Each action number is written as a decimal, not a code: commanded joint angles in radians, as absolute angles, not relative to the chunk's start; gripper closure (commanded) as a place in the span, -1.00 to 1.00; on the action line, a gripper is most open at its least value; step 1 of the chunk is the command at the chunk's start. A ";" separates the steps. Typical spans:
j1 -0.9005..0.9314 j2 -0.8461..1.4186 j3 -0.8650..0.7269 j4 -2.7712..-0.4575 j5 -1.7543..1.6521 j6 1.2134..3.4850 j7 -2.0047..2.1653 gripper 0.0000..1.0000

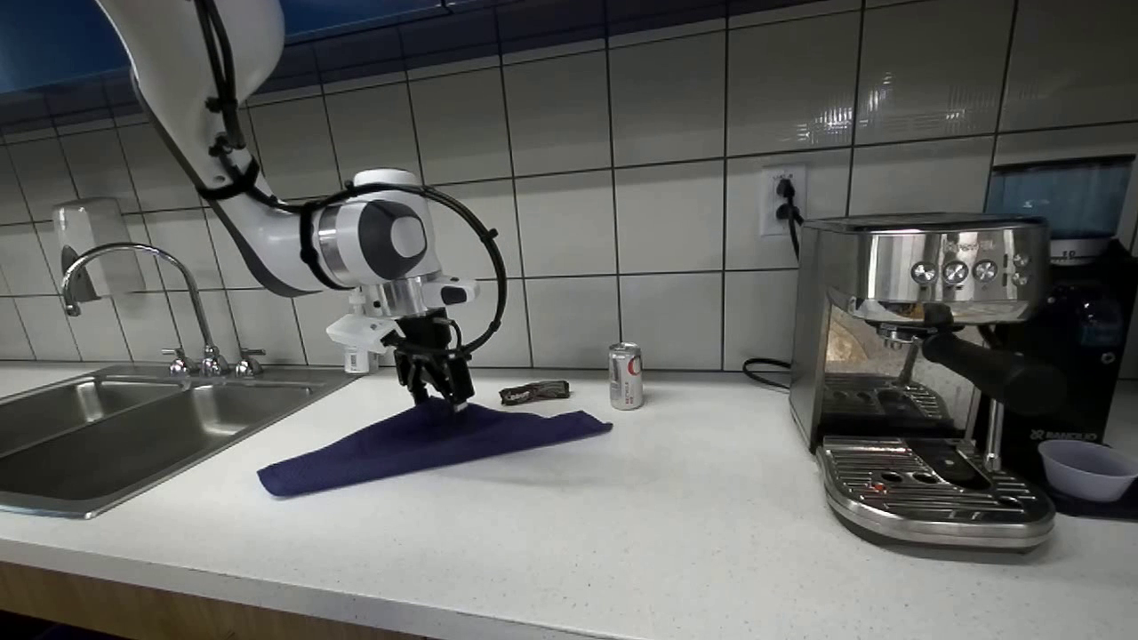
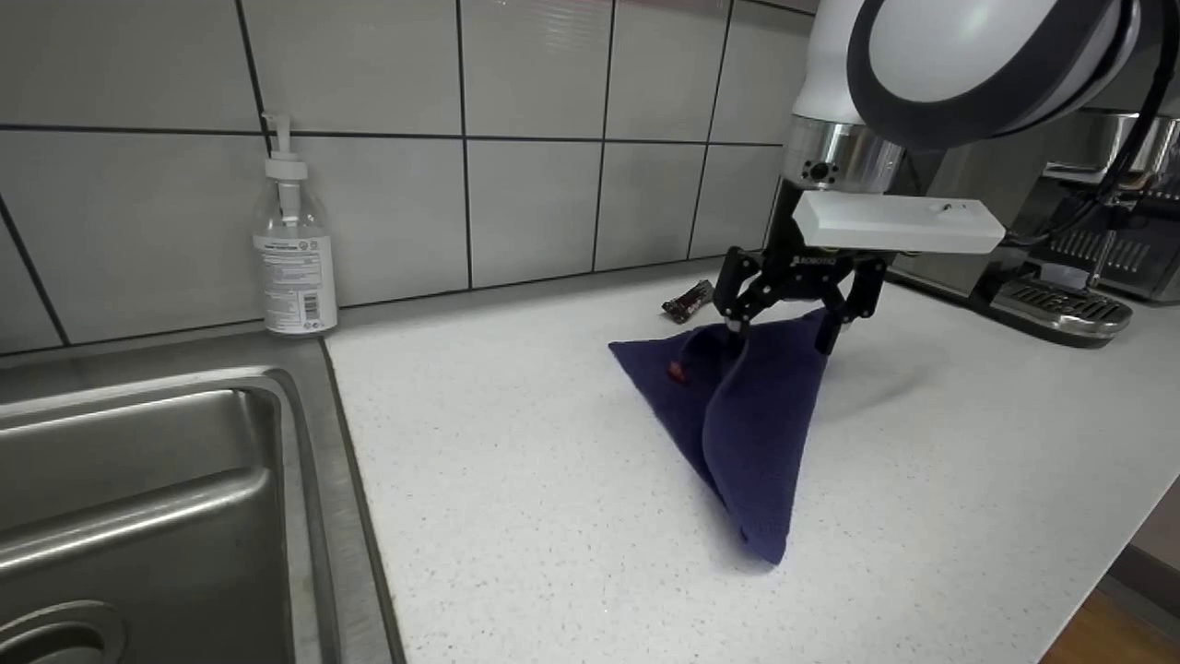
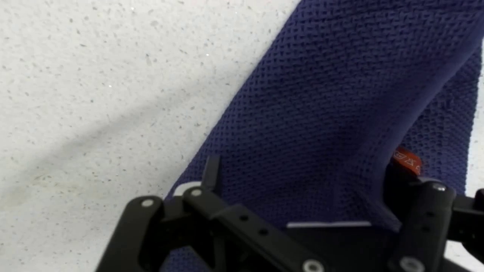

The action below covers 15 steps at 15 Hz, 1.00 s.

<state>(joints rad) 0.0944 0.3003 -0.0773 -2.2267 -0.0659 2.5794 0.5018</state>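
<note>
Counter (image 1: 702,507), left to right: sink (image 1: 116,458) in the left part, faucet (image 1: 213,362) on its back rim; bottle (image 1: 356,358) at the sink's back right corner; cloth (image 1: 436,444) right of the sink, one corner towards the sink and the counter's front edge, the middle raised; gripper (image 2: 781,334) above it, pointing down, its fingers wide apart with a fold of the cloth between them; red item (image 3: 408,161) on the cloth beside one finger, partly hidden; packet (image 1: 533,393) behind the cloth, near the counter's back edge; can (image 1: 626,378) upright to the packet's right; espresso machine (image 1: 867,356) well apart, towards the counter's right end; grinder (image 1: 1089,342) beside it, bowl (image 1: 1086,476) in front of the grinder
</note>
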 commanded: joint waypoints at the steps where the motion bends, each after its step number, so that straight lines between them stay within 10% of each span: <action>1: 0.086 0.250 -0.045 -2.241 -0.006 2.557 0.439 -1.00; 15: 0.062 0.161 -0.026 -2.293 0.081 2.572 0.371 -1.00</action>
<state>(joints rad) 0.0832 0.2174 -0.0283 -2.2453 0.0597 2.5794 0.4068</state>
